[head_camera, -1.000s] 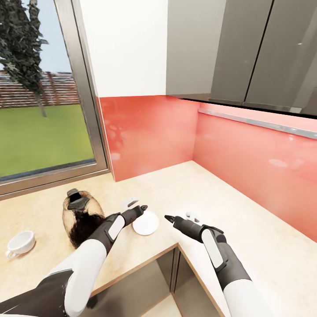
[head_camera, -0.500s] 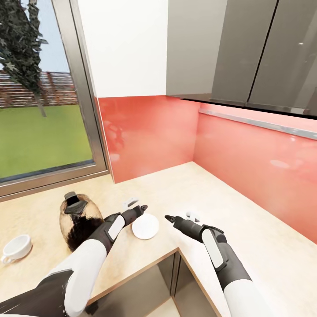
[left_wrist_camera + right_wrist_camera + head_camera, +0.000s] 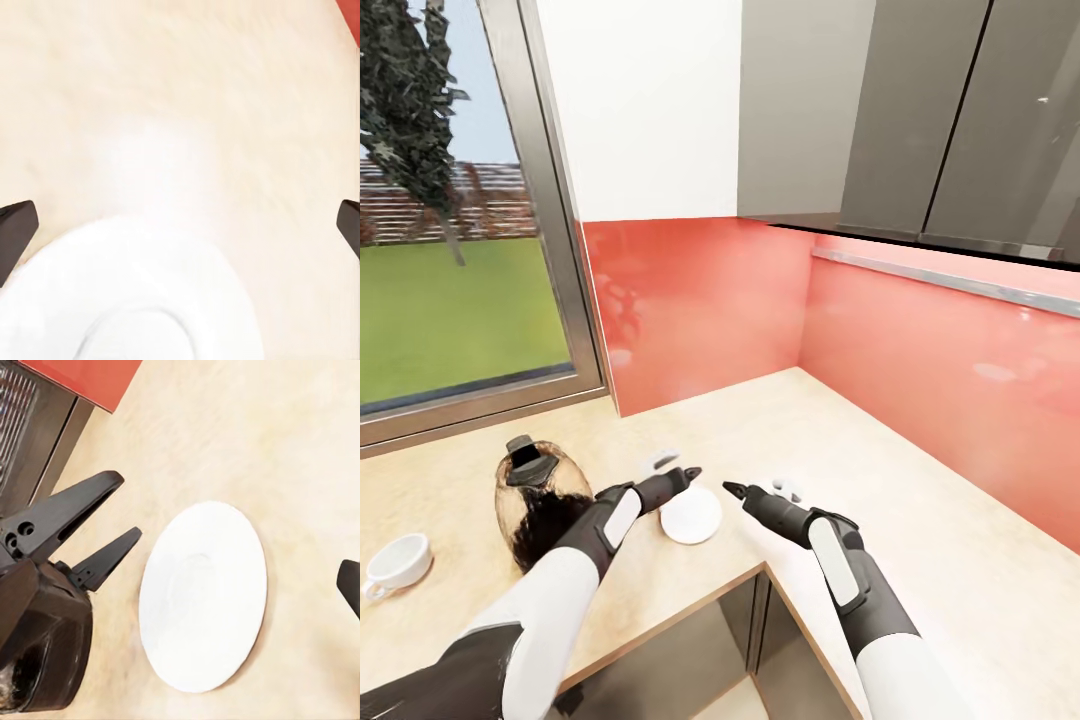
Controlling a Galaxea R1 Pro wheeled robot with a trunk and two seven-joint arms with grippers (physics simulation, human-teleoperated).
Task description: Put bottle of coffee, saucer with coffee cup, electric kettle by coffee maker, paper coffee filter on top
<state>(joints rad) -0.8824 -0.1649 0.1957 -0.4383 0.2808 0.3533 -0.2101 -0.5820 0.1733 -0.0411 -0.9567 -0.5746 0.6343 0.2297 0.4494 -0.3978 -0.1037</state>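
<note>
Head view: left gripper [image 3: 685, 474] poised over the far edge of the saucer [image 3: 691, 516], fingers parted and empty; right gripper [image 3: 735, 490] just beside the plate's other side, nudged a touch further toward it than half a second ago. Cannot tell from here whether its fingers are open. Kettle [image 3: 540, 497] standing by the left forearm, cup [image 3: 398, 562] well apart on the counter [image 3: 920, 520] — both unmoved since then, like the saucer.

Left wrist view: saucer [image 3: 142, 300] lying flat between two wide-spread fingertips [image 3: 16, 229], nothing gripped.

Right wrist view: saucer [image 3: 204, 596] flat on the counter, left gripper [image 3: 101, 540] open at its rim — one right fingertip [image 3: 350, 585] at the frame edge, state uncertain. Probably closing in for a saucer pickup, not yet begun.
</note>
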